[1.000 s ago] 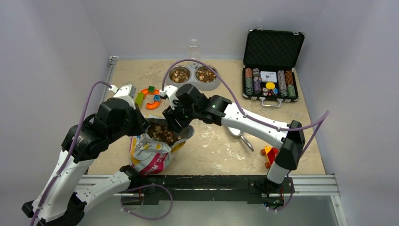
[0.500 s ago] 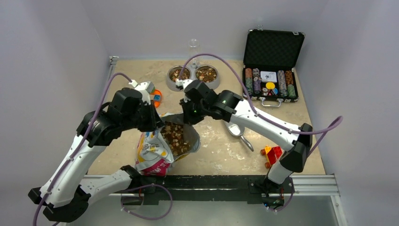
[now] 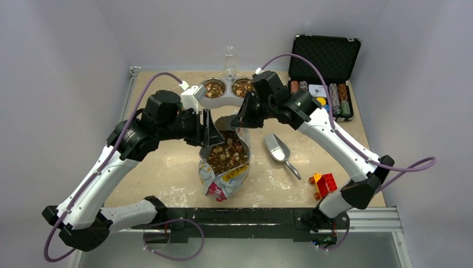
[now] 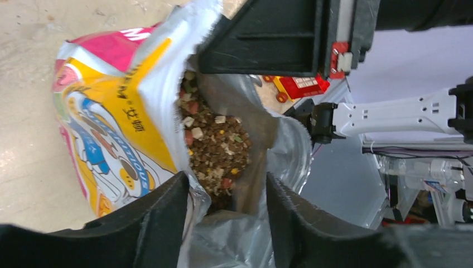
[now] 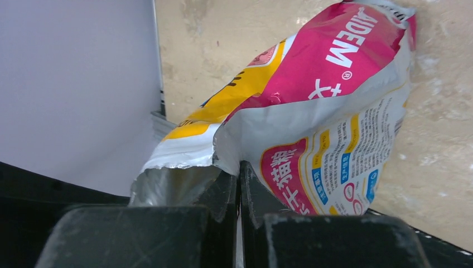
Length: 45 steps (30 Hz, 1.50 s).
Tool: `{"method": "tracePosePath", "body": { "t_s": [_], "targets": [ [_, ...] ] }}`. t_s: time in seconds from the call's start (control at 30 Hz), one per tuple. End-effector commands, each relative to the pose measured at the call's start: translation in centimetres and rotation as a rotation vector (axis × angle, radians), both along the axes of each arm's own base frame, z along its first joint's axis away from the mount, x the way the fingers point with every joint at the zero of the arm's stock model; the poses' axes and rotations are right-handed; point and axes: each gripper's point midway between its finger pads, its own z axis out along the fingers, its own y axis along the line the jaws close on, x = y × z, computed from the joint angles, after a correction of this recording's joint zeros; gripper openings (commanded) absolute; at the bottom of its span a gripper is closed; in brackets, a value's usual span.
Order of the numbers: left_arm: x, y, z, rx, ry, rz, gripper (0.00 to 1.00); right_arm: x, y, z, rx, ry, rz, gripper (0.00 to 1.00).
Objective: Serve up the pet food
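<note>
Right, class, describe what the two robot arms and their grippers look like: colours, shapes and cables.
The left arm and right arm both have smooth white shells joined by chunky black joints. A purple cable loops loosely off each one. The left gripper and right gripper are matt black, each with two flat, blocky fingers.

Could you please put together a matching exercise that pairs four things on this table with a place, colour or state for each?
Things:
1. food bag
2. metal scoop
3. poker chip case
4. toy bricks

Descriptions:
A. lid up, at the back right
B. upright and open, kibble showing inside
C. red and yellow
D. lying flat, just right of the bag

Pairs: 1-B, 2-D, 3-A, 4-C
</note>
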Motion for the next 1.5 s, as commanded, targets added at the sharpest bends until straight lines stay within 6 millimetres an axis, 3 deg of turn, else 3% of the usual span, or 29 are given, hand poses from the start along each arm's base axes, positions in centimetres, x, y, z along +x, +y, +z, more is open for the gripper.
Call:
{"method": "tracePosePath", "body": {
  "t_s": [0.0,0.1,0.13,0.3,0.53,0.6,0.67,0.83,0.93,1.07,1.2,1.33,1.47],
  "targets": [
    [-0.9,-1.1,1.1,-0.011,-0.094,-0.105,0.64,0.0,5.1,14.4,0.496,-0.105,0.035,0.00],
    [-0.6,-1.8,0.8,0.005,-0.143,-0.117,0.93,0.7,5.2,14.3,0.485,-0.087,0.001,0.00],
    [-0.5,-2.2,0.7,0.011,-0.150,-0.123,0.99,0.8,5.5,14.2,0.494,-0.070,-0.011,0.00],
    [0.5,-2.1,-0.5,0.117,-0.200,-0.092,0.99,1.3,7.2,13.9,0.526,0.003,-0.022,0.00],
    [2.5,-3.1,-1.9,0.137,-0.293,-0.034,0.97,1.0,6.0,13.0,0.496,0.010,-0.092,0.00],
    [2.3,-3.0,-1.9,0.143,-0.286,-0.038,0.89,0.5,5.8,12.5,0.486,0.018,-0.080,0.00],
    [1.9,-2.4,-1.9,0.150,-0.268,-0.025,0.88,0.5,5.3,12.9,0.457,-0.042,-0.057,0.00],
    [-0.6,-0.1,-0.5,0.121,-0.238,-0.017,0.98,1.6,3.5,12.8,0.348,-0.180,-0.069,0.00],
    [-2.2,1.8,0.2,0.110,-0.194,0.016,0.99,1.8,2.8,12.8,0.349,-0.202,-0.093,0.00],
    [-4.8,3.5,1.1,0.070,-0.149,0.006,0.89,2.1,2.1,13.6,0.335,-0.247,-0.104,0.00],
    [-7.2,3.1,1.9,-0.007,-0.115,-0.080,0.72,2.4,2.5,13.5,0.347,-0.223,-0.118,0.00],
    [-8.4,1.6,-0.3,-0.002,-0.012,-0.172,0.52,2.5,2.4,13.3,0.345,-0.163,-0.157,0.00],
    [-8.0,0.4,-1.6,-0.008,-0.005,-0.189,0.48,2.7,2.1,13.5,0.345,-0.113,-0.211,0.00]
  ]
}}
